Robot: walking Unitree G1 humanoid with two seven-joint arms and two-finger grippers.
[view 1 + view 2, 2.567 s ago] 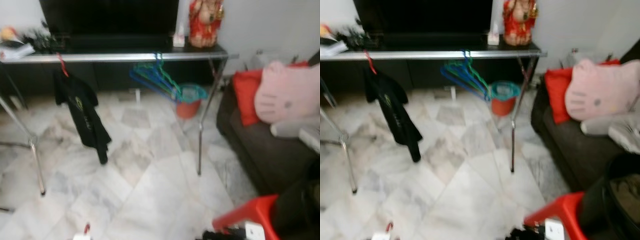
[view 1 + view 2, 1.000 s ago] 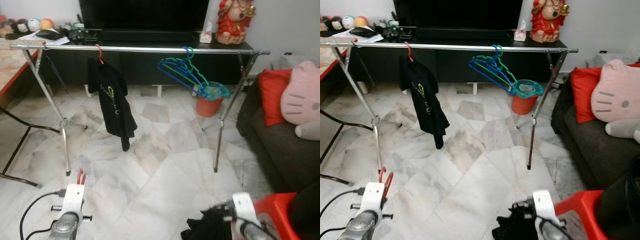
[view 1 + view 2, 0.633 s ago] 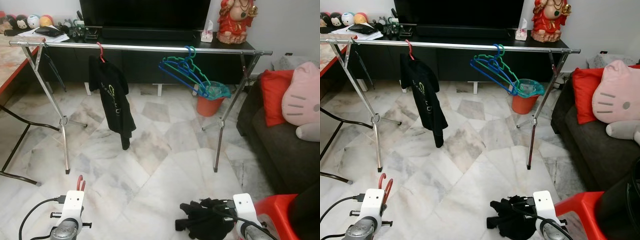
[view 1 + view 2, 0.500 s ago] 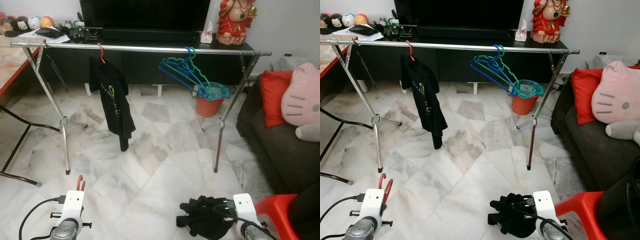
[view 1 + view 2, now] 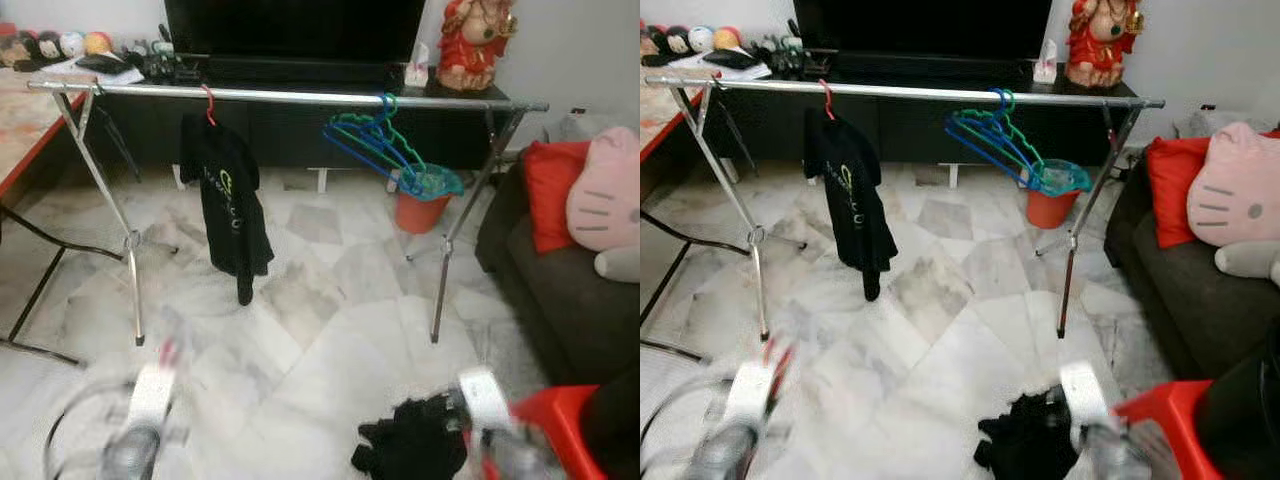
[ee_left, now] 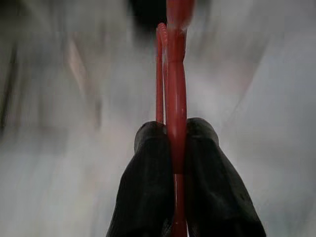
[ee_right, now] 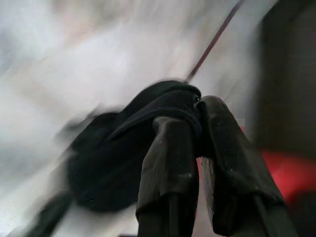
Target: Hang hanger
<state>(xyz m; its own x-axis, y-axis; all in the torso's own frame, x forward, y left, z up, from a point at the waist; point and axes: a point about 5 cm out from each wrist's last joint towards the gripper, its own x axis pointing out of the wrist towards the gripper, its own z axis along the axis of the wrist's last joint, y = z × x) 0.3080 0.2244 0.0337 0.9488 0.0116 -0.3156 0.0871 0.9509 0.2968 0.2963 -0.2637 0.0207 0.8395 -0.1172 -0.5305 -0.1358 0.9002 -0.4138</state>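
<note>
Left gripper point(image 6: 170, 143): low at the left of the head views, blurred there; in the left wrist view its two black fingers are pressed together on a red hanger point(image 6: 172, 94), which stands up thin between them.
Red hanger: in the left gripper, low over the marble floor point(image 5: 320, 350), well apart from the rail.
Clothes rail point(image 5: 290, 96): a silver bar on metal legs, across the room in front of a dark TV cabinet point(image 5: 300, 130).
Black shirt point(image 5: 228, 205): hangs from the rail's left part on another red hook.
Blue and green hangers point(image 5: 375, 145): a bunch on the rail, to the right of the shirt, tilted.
Orange bucket point(image 5: 415, 205): on the floor behind the rail, near its right leg.
Right gripper point(image 7: 197, 133): low at the right, its fingers clamped on a fold of a black garment point(image 7: 113, 158); the bundle hangs near the floor.
Red stool point(image 5: 1165, 420): just beside the right gripper.
Sofa point(image 5: 560, 300): at the far right, with a red cushion point(image 5: 545, 190) and a pink cat pillow point(image 5: 605, 195).
</note>
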